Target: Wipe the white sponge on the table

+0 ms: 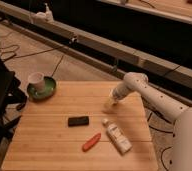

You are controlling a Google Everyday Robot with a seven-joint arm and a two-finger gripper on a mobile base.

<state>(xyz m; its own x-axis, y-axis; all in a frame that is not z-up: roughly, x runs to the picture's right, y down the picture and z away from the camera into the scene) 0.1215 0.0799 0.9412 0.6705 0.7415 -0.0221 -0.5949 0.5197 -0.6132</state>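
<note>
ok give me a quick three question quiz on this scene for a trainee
1. True or false: the white cup sits in the green dish.
2. Where is the hand? a) at the right rear part of the table b) over the green dish c) beyond the table's front edge
3. What colour is the small stick beside the white tube?
Key: 1 true; 2 a; 3 red.
</note>
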